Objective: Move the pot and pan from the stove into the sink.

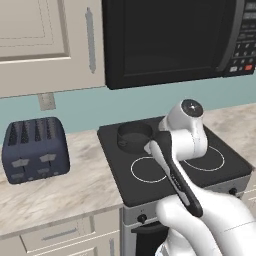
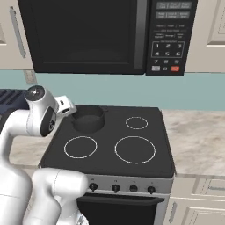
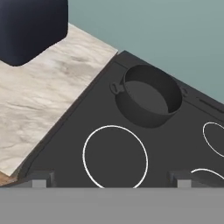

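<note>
Dark grey matte pot, round with tall straight walls and small side handles, upright and empty, on the rear left burner of the black glass stove, white burner rings, black knobs

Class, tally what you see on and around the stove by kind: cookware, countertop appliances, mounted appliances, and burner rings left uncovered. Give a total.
Cookware: 1, the pot
Countertop appliances: 1, the toaster
Mounted appliances: 1, the microwave
Uncovered burner rings on the stove: 3
Total: 6
</note>
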Available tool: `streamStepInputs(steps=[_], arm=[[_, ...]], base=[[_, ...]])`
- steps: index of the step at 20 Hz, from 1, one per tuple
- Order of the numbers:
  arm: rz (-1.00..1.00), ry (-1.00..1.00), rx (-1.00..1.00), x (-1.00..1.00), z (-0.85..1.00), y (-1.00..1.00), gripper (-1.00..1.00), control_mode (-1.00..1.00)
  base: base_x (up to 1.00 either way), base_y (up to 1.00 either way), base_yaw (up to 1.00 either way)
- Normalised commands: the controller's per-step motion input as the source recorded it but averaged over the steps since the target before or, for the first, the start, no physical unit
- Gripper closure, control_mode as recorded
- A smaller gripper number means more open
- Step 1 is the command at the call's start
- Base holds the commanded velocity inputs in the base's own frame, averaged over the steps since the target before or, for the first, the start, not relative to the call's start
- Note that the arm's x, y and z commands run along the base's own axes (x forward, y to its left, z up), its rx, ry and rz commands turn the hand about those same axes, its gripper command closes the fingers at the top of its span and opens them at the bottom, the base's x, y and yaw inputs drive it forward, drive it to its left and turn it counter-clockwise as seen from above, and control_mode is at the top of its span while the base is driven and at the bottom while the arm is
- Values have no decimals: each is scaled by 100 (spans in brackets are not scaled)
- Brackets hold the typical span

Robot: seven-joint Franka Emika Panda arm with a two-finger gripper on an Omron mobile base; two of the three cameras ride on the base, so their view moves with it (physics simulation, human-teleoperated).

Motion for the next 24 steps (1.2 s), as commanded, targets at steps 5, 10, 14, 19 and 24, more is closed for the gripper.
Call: streamStepInputs(steps=[5,10,14,19,24], arm=[[3,2,-9,34,-43,0,-100,-100],[3,0,-4,51,-33,0,-100,-100],[3,0,0,59,-24,0,-100,-100],[4,1,-3,66,-26,0,-100,-100],[4,0,-3,68,-25,0,-100,-100]], base=[[0,0,0],[0,0,0],[0,0,0],[0,0,0],[0,0,0]])
